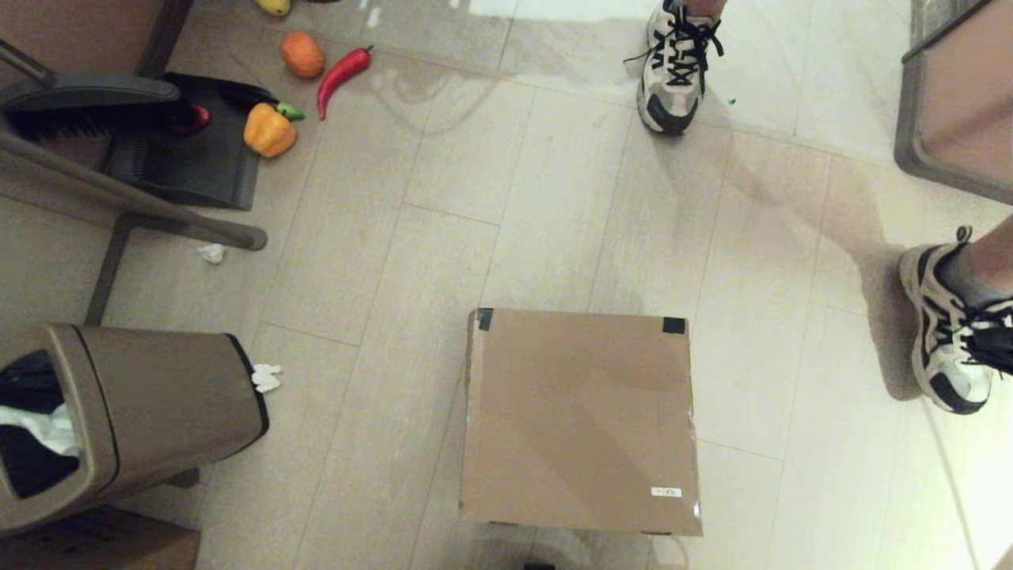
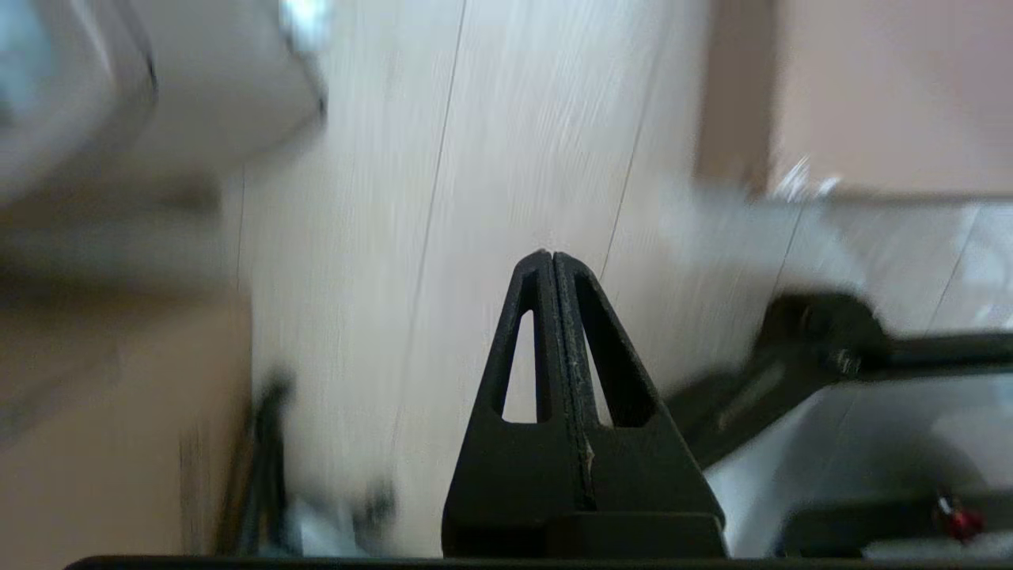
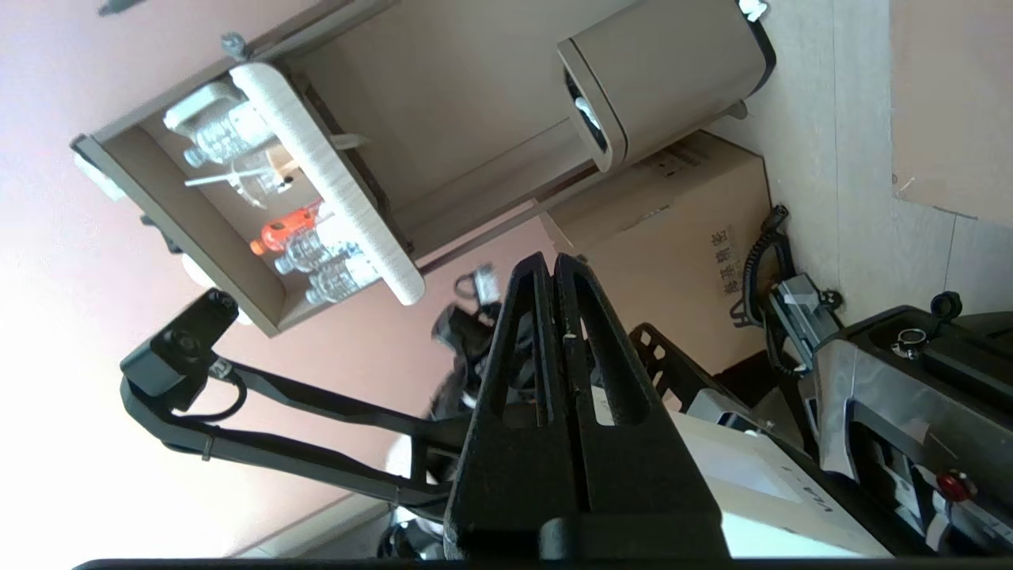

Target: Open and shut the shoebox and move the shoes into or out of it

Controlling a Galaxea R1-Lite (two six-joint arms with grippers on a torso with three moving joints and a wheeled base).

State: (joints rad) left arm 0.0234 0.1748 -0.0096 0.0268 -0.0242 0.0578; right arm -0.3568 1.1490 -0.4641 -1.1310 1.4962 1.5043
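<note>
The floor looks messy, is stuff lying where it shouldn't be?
Yes. Toy food lies loose on the floor: an orange, a red chili and a yellow pepper beside a black dustpan. White paper scraps sit outside the trash bin. The shoebox lies flat and closed.

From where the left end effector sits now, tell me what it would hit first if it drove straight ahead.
Most likely bare floor. The left end effector, fingers pressed shut, points at the pale planks between the shoebox and the trash bin. The picture is smeared, so depth is uncertain.
</note>
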